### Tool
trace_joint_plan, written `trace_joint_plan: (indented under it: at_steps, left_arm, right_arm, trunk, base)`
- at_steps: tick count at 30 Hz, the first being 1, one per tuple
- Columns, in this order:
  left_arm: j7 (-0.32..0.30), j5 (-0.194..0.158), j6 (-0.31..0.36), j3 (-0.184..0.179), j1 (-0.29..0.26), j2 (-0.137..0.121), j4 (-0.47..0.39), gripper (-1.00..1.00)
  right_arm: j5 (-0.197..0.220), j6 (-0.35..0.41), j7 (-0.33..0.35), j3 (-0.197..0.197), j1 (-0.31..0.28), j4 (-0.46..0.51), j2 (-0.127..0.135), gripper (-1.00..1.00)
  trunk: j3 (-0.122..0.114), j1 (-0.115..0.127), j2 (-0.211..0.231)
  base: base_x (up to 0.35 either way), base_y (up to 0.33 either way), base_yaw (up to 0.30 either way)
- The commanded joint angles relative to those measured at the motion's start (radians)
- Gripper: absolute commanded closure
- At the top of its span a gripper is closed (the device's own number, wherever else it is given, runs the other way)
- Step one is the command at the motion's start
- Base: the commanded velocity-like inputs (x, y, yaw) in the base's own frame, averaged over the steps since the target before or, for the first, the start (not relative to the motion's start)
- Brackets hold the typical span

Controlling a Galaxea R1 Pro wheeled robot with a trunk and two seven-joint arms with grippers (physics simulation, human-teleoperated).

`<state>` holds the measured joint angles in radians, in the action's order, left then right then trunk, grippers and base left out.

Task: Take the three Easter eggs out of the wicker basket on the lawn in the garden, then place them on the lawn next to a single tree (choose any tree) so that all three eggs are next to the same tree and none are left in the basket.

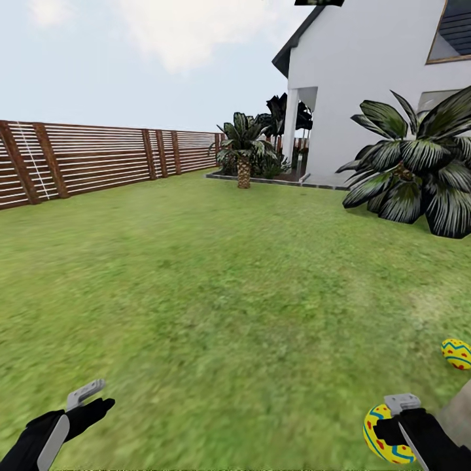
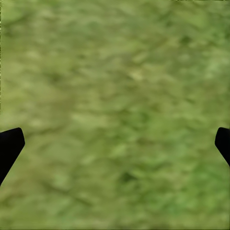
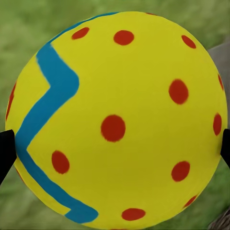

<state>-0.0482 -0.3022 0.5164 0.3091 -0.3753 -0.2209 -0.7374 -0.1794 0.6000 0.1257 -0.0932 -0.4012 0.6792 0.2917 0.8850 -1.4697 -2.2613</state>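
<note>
Easter eggs are seen at the right side of the lawn (image 1: pixel 216 294), one grasped and one lying loose, both partly cut off or covered.

Taken from the left with the white house (image 1: pixel 366 85) as landmark: the wooden fence (image 1: pixel 98 160) is cut by the picture's edge far to the house's left; the left gripper (image 1: pixel 88 399) is held low over bare grass well in front of the house, its fingers spread wide with nothing between them. The held egg (image 1: pixel 383 437) is half covered by the right gripper (image 1: pixel 400 418), whose fingertips (image 3: pixel 5 148) are pressed against its sides in the wrist view. The second egg (image 1: pixel 456 353), lying nearer the house on the grass, is clipped by the frame edge.
</note>
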Motion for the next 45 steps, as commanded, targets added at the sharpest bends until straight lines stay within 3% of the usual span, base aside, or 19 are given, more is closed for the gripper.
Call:
trace_joint_plan:
  at_steps: [1,34,45]
  left_arm:
    - [-0.004,-0.001,0.006,0.004,-0.001,-0.001,-0.001,-1.0]
    - [-0.004,-0.002,0.005,0.005,-0.001,0.0,-0.002,-1.0]
    - [-0.004,-0.002,0.006,0.005,-0.001,0.001,-0.002,-1.0]
  right_arm:
    - [-0.011,0.004,0.009,-0.003,-0.001,0.002,0.0,1.0]
    - [-0.012,0.004,0.009,-0.002,-0.001,0.002,-0.005,1.0]
    - [-0.013,0.004,0.009,-0.003,-0.001,0.002,-0.005,1.0]
  trunk:
    - [0.004,-0.004,-0.008]
    - [0.108,-0.13,-0.239]
    - [0.15,-0.135,-0.241]
  base:
    - [0.0,0.0,0.0]
    - [0.0,0.0,0.0]
    - [0.0,0.0,0.0]
